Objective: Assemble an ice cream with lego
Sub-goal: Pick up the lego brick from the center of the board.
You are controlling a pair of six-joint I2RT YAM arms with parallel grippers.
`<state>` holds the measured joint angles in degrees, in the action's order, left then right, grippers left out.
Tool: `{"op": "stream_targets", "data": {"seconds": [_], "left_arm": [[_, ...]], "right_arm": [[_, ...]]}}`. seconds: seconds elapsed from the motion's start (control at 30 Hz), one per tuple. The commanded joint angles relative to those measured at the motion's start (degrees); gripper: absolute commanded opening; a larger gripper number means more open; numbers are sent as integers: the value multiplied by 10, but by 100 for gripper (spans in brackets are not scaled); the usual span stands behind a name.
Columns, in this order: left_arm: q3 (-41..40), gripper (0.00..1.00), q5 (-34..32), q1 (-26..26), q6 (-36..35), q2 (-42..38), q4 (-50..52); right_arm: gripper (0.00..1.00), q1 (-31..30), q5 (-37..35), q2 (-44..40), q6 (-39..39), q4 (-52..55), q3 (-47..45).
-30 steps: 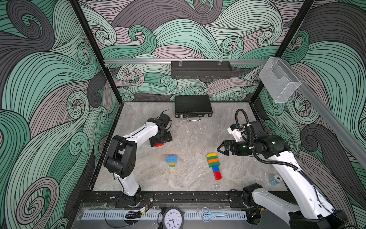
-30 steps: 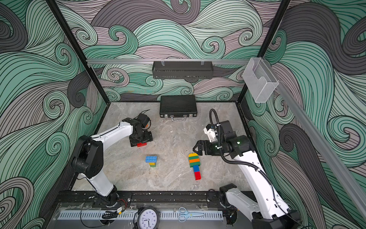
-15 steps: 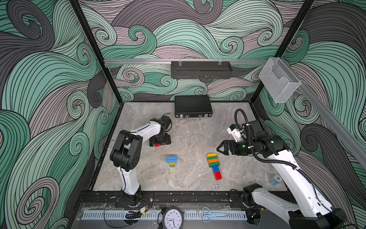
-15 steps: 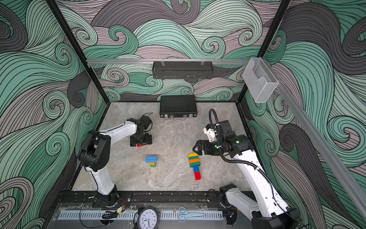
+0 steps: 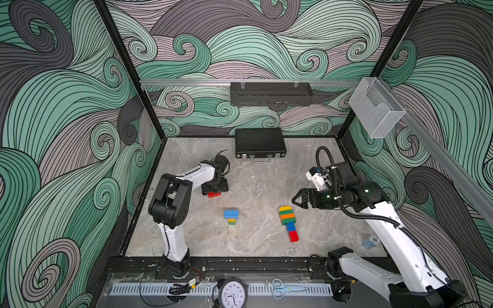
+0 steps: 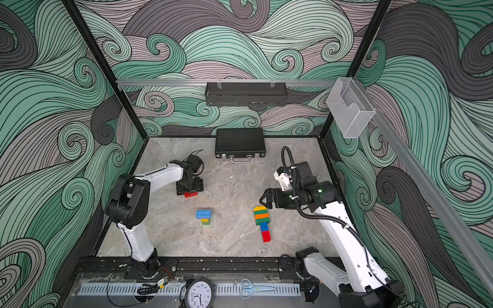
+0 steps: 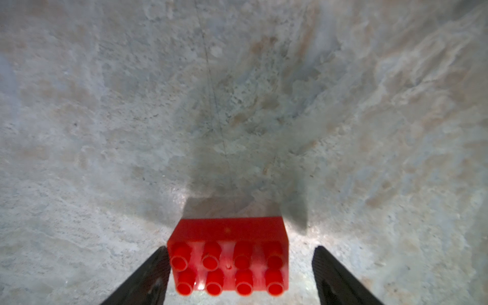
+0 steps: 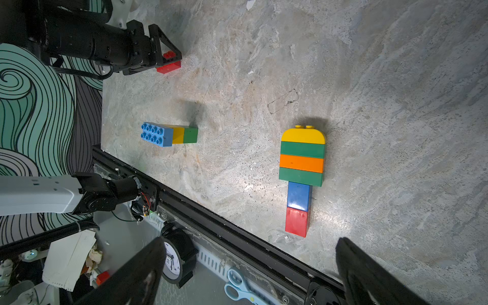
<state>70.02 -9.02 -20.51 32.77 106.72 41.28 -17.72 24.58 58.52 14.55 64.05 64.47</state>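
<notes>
In both top views I see my left tool (image 5: 214,190) low over the red oblong studded plastic brick (image 5: 214,195) on the grey stone desk (image 5: 256,186).

Left wrist: jaws open astride the brick, 1 touching its side, 1 apart.

Right wrist: my right tool (image 8: 249,241) gapes wide and empty near the striped lego ice cream (image 8: 301,163), which lies flat.

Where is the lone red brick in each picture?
In a top view: the red brick pokes out beneath the left gripper.
In a top view: again beneath that gripper.
Left wrist: between the open fingers.
Right wrist: at the left gripper's tip, apart from the other bricks.
Shared landmark: the left gripper.
</notes>
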Motion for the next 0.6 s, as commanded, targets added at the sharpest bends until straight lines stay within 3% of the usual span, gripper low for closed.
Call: {"op": "stream_targets", "data": {"seconds": [0.0, 0.57], "left_arm": [[-1, 82, -9, 3, 9, 7, -11], [-16, 77, -20, 6, 10, 1, -23]], "right_arm": [[99, 5, 3, -1, -9, 4, -4], [99, 6, 4, -1, -9, 6, -1]]}}
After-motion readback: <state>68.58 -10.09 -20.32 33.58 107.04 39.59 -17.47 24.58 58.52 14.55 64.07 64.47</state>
